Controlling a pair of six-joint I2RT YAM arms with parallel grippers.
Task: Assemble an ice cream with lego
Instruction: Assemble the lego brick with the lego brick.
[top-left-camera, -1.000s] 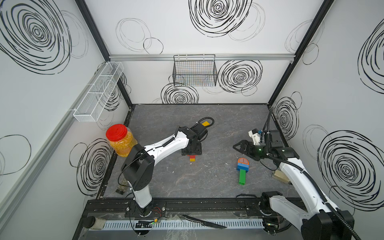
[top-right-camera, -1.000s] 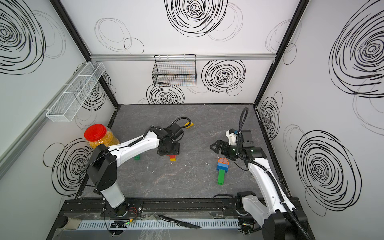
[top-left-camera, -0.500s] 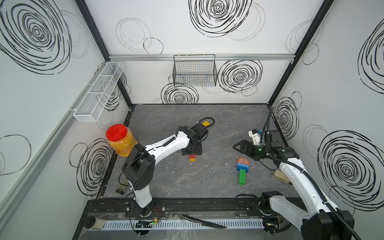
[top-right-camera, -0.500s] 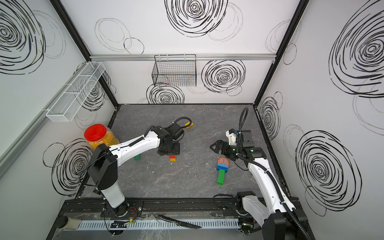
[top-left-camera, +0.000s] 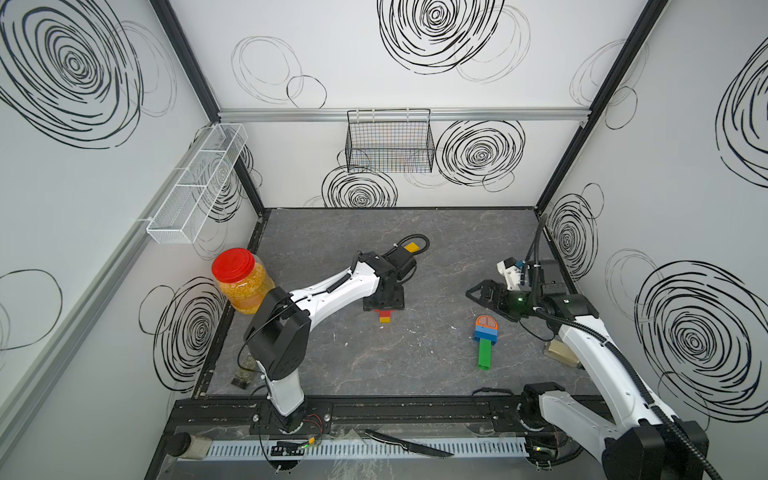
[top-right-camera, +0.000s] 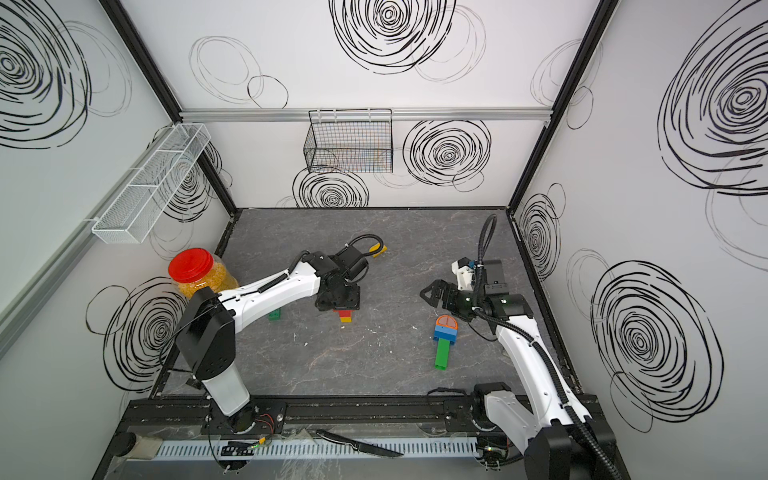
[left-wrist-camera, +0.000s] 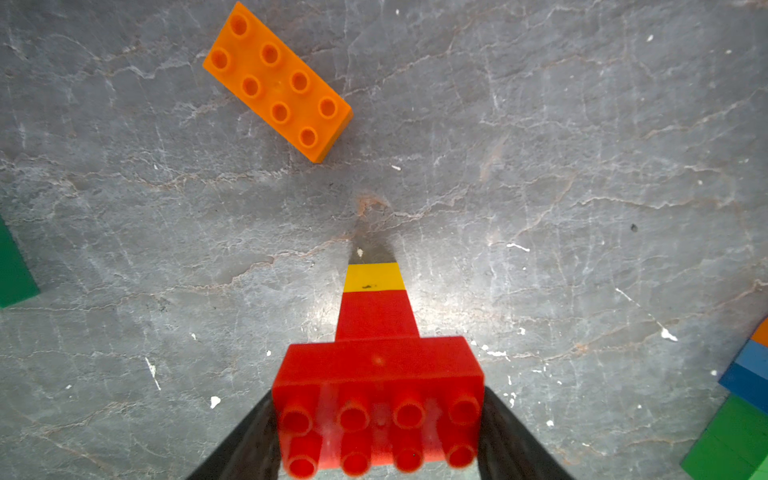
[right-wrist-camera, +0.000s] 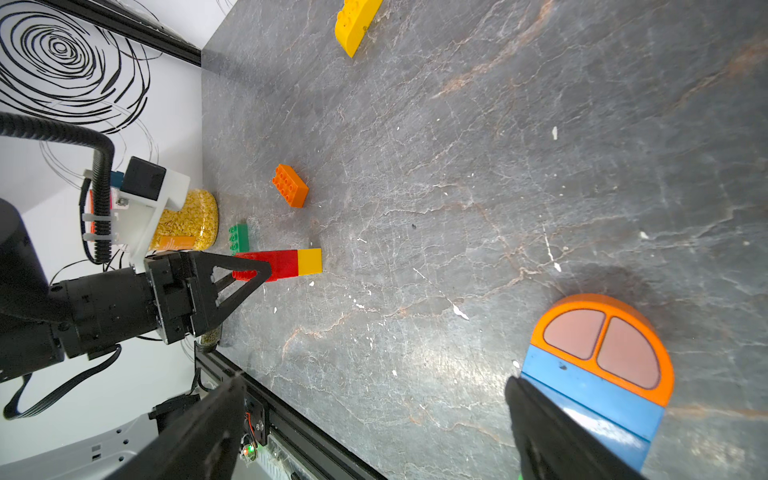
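My left gripper (left-wrist-camera: 378, 415) is shut on a wide red brick (left-wrist-camera: 376, 365), which tops a narrow red and yellow lego stack (top-left-camera: 385, 316) standing mid-table. A black finger presses each side of that brick. A finished piece (top-left-camera: 485, 336) lies flat to the right: an orange rounded top, a blue brick and a long green stem. My right gripper (top-left-camera: 471, 293) hovers open just behind it, with nothing between its fingers (right-wrist-camera: 536, 415). Loose pieces are an orange brick (left-wrist-camera: 277, 83), a green brick (top-right-camera: 274, 315) and a yellow rounded brick (top-left-camera: 412, 247).
A red-lidded jar (top-left-camera: 241, 278) of yellow grains stands at the left wall. A black wire basket (top-left-camera: 390, 143) hangs on the back wall and a white mesh shelf (top-left-camera: 195, 187) on the left wall. A knife (top-left-camera: 409, 444) lies on the front rail.
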